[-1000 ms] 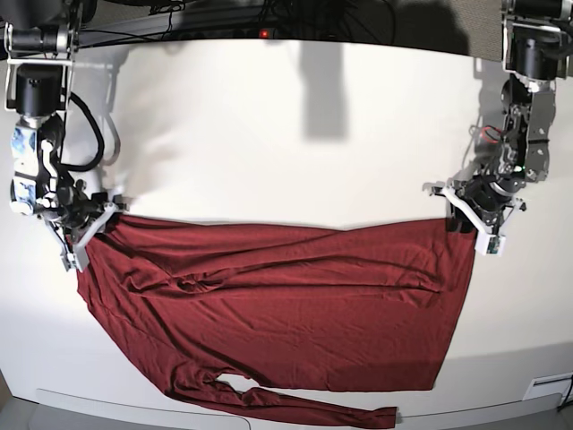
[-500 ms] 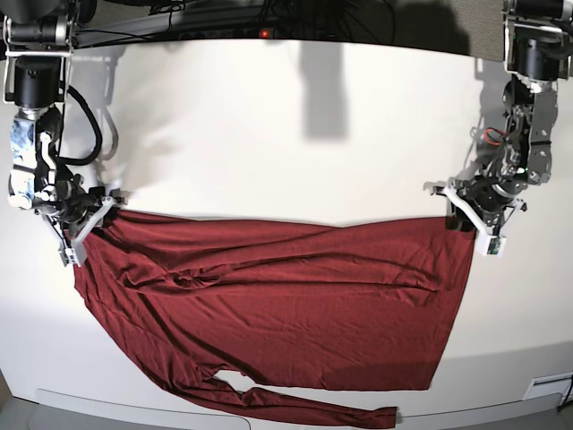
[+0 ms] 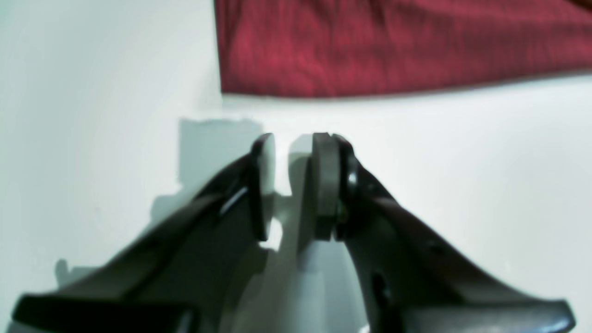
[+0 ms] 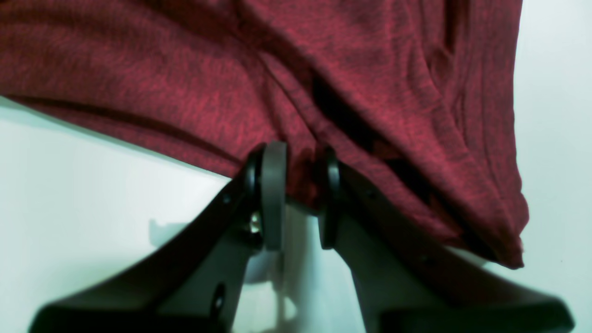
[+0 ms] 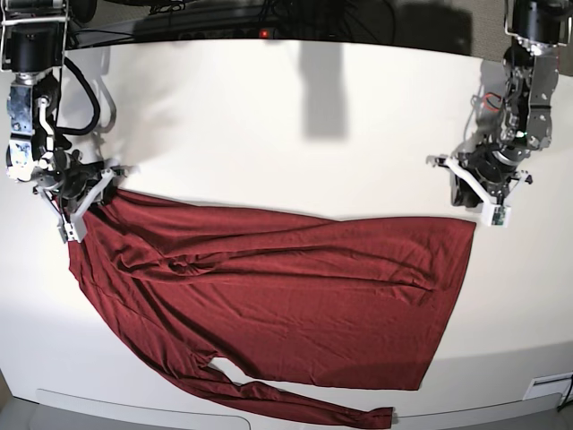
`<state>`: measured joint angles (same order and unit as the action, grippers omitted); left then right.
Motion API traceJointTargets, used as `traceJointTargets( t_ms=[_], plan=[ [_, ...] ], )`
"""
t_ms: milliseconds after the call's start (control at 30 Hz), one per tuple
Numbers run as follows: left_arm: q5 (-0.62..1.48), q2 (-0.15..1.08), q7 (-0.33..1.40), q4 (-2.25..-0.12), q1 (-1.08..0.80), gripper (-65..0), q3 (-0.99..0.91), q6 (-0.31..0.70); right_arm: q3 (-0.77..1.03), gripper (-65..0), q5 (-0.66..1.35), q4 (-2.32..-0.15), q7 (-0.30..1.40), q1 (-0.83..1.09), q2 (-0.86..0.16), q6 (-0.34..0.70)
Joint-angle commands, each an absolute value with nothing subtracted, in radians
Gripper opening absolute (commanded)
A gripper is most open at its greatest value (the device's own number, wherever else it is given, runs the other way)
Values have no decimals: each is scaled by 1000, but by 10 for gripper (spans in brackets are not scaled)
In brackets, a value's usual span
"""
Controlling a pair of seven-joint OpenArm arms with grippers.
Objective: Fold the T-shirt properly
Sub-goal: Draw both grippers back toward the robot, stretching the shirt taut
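- Step in hand, as judged: re-gripping the free upper-right corner before drawing the cloth taut and level.
- Right fingers (image 4: 300,194), upper left of base view: pinched on the dark red, thin, wrinkled long-sleeved T-shirt (image 5: 286,305).
- Left fingers (image 3: 293,185), upper right: narrowly parted, empty, just beside the hem.
- T-shirt: spread across lower white surface (image 5: 295,125), sleeve trailing at the bottom edge.

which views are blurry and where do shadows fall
Left wrist: the gripper fingers are soft and out of focus, casting a blocky shadow on the white table; the shirt edge is slightly blurred. Right wrist: the fingers are blurred, the shirt weave grainy, with dark folds. Base: sharpest, but the table edges bow, and a dark overhead shadow falls at top centre.
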<state>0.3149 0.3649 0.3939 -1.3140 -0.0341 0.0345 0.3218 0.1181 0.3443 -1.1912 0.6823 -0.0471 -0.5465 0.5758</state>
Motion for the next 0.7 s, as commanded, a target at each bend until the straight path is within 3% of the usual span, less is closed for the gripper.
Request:
traceJointTargets(
  t_ms=[0,267,400,667],
  plan=[
    [323,374,372,-1353,-10,-510,32,315,120,-529,336,-1193,721,-50,-562,565],
    [323,364,458,-1385,195,-510,33,284,119,-529,391,-1193,723,-53,-559,565],
    [313,303,486,-1374,239,-510,33,284,119,-528,398,-1193,722,-54,-554,565],
    [153,178,400,-1115,260,-510,34,273,120,-529,401,-1193,722,-55,-540,566]
  ],
)
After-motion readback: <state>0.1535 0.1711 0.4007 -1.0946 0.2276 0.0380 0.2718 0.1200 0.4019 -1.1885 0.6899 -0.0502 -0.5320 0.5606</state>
